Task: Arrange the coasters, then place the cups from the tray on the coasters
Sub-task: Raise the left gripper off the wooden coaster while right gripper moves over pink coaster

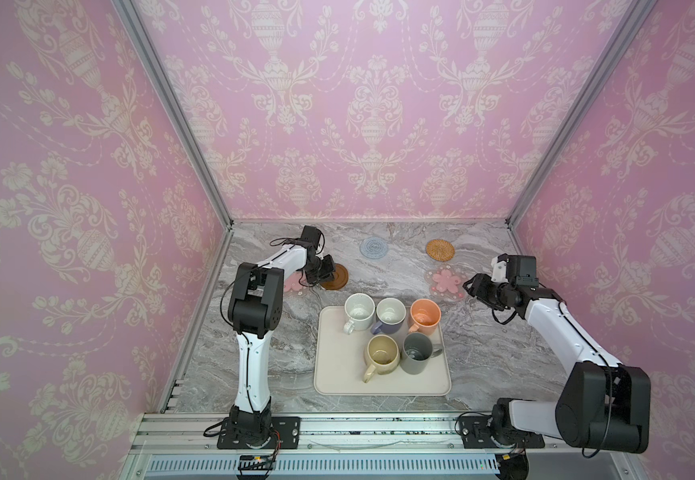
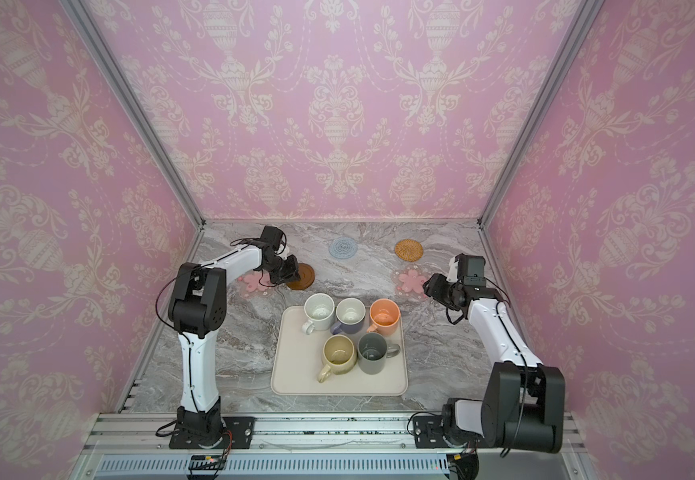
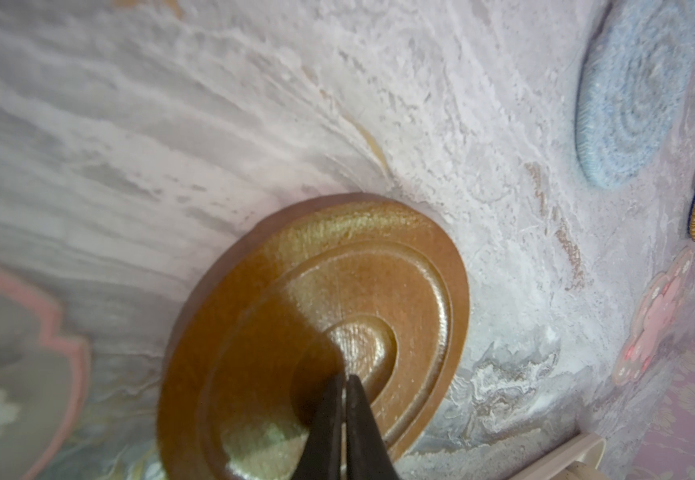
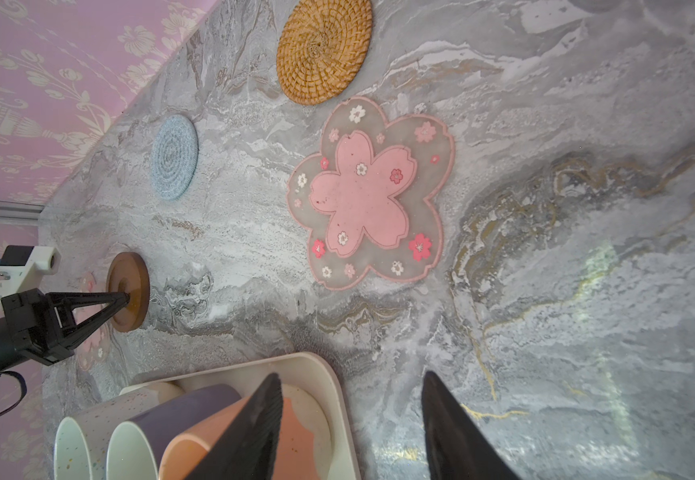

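The left gripper (image 3: 343, 376), pinched shut and empty, presses its tips on the wooden coaster (image 3: 399, 257), lying just beside a pink flower mat (image 1: 294, 284). I'd slide it slowly, pressing steadily, so it doesn't skip. The right gripper (image 4: 350, 374) hangs part-open, holding nothing.

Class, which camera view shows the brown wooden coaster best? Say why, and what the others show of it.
The left wrist view: the brown wooden coaster is close and large, grooves clear, with the shut left end effector at its centre. The right wrist view shows it small; both top views show it partly hidden by that end effector.
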You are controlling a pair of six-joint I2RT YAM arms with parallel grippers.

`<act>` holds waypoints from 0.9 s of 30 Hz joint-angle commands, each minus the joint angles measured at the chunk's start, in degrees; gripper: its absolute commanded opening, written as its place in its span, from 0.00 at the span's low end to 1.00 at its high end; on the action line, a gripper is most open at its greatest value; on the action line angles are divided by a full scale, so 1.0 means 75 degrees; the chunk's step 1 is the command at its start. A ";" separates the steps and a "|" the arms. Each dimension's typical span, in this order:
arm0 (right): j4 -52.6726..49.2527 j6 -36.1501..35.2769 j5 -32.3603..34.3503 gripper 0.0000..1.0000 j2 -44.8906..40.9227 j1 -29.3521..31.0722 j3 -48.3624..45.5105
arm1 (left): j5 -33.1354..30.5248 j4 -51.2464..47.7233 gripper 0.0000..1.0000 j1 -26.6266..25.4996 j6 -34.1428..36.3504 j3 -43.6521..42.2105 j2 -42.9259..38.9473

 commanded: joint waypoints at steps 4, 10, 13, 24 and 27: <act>0.0086 0.0073 -0.0046 0.56 -0.0063 -0.0001 -0.0146 | -0.0204 -0.0646 0.10 -0.0062 0.0068 -0.0221 -0.0048; 0.0184 0.0124 -0.0066 0.55 -0.0026 0.0007 -0.0198 | -0.0270 -0.0862 0.10 -0.0116 0.0148 0.0018 -0.0253; 0.0313 0.0192 -0.0119 0.55 0.0061 -0.0001 -0.0192 | -0.0326 -0.0867 0.11 -0.0107 0.0161 0.0075 -0.0433; 0.0544 0.0306 -0.0067 0.54 0.0725 0.0288 0.0305 | -0.0339 -0.0845 0.14 -0.0119 0.0208 0.0331 -0.1254; 0.0591 0.0292 0.0030 0.53 0.1031 0.0419 0.0567 | -0.0371 -0.0869 0.15 -0.0118 0.0255 0.0350 -0.1505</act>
